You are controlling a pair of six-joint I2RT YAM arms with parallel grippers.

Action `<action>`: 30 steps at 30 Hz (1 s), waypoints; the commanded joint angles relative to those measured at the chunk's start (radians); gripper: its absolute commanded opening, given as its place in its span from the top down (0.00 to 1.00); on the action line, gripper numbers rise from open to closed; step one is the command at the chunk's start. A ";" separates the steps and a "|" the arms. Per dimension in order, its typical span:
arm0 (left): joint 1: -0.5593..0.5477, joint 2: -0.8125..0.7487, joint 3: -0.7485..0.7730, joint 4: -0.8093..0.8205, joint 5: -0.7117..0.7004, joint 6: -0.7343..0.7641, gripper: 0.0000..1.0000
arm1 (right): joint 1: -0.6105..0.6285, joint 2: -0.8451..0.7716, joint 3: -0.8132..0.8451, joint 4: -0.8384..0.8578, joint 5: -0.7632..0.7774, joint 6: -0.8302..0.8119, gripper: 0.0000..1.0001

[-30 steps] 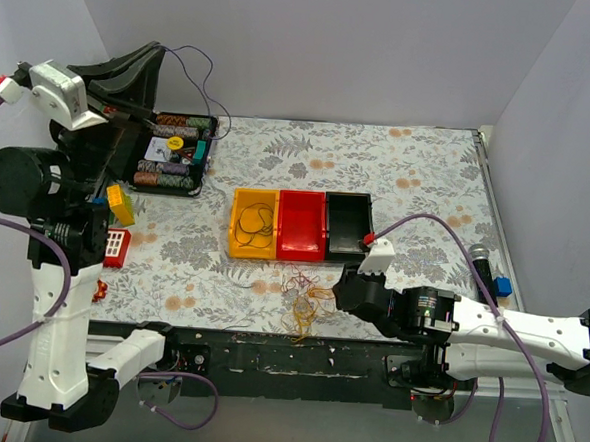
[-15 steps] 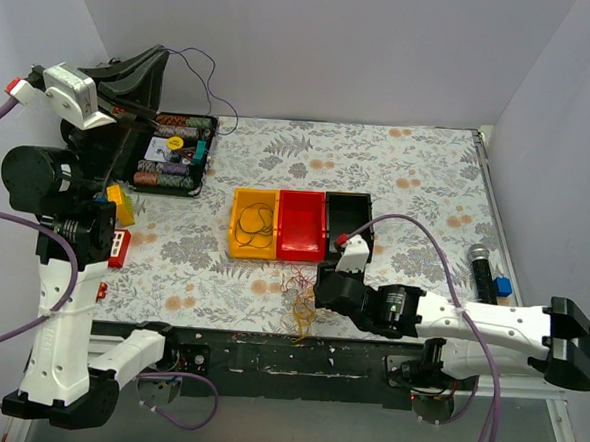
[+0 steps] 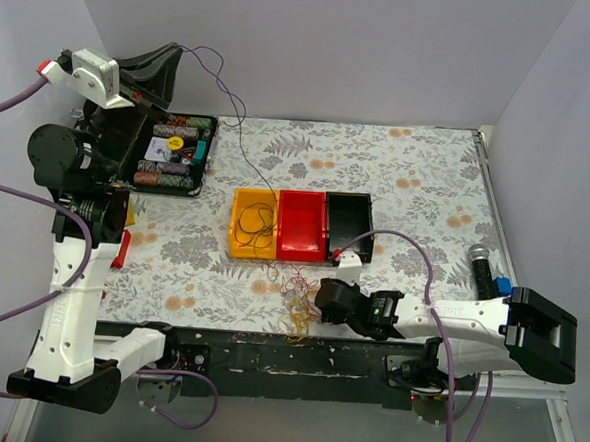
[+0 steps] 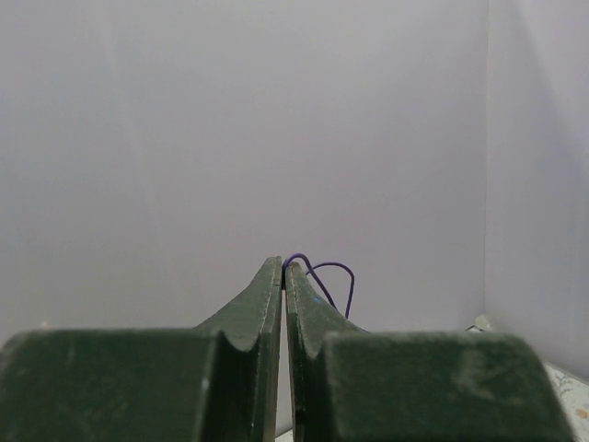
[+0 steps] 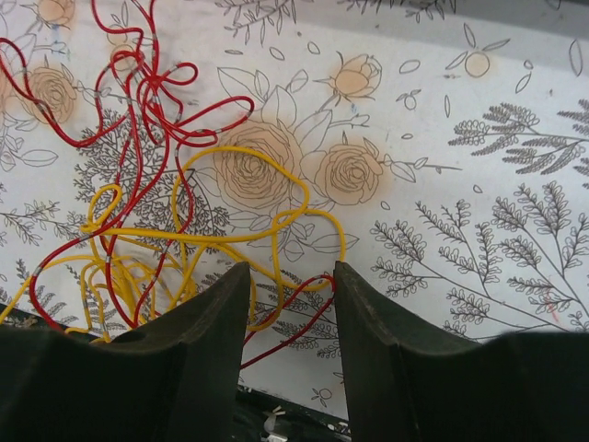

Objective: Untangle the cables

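Left gripper (image 3: 173,49) first: high over the far-left corner of the flower-patterned table (image 3: 418,178), jaws pressed flat together, pinching a thin dark-purple wire (image 4: 336,265). Same story from the wrist view, no gap at the tips, a small purple loop poking out just beside them. From that pinch, down in a long arc across the table, into the yellow plastic bin (image 3: 235,222) behind the loose tangle of thin red and yellow-orange wires (image 3: 298,299) at the middle of the near edge.

Now the right gripper (image 5: 290,276): low on the table at the tangle's right side, jaws roughly half apart, straddling a yellow-orange loop and a red strand. Not closed on either. Touching the fingers or only just beside them, impossible to tell.

Behind the tangle, in a row with the yellow bin, a red plastic bin (image 3: 301,231) and a black plastic bin (image 3: 347,224). At the far-left corner, a black tray of wire spools (image 3: 172,190).

Against a second ago: left gripper lower and swung a little right, purple wire drawn out much longer across the table. Right gripper lowered to the table beside the tangle.
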 commanded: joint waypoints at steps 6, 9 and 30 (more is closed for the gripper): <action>0.002 0.017 0.019 0.040 0.012 -0.051 1.00 | 0.001 -0.081 -0.134 0.090 -0.058 0.091 0.57; 0.002 0.018 0.019 0.043 0.009 -0.055 1.00 | -0.001 -0.108 -0.172 0.102 -0.065 0.109 0.59; 0.002 0.021 -0.133 0.113 -0.044 0.034 1.00 | -0.001 -0.251 -0.220 -0.005 -0.032 0.164 0.62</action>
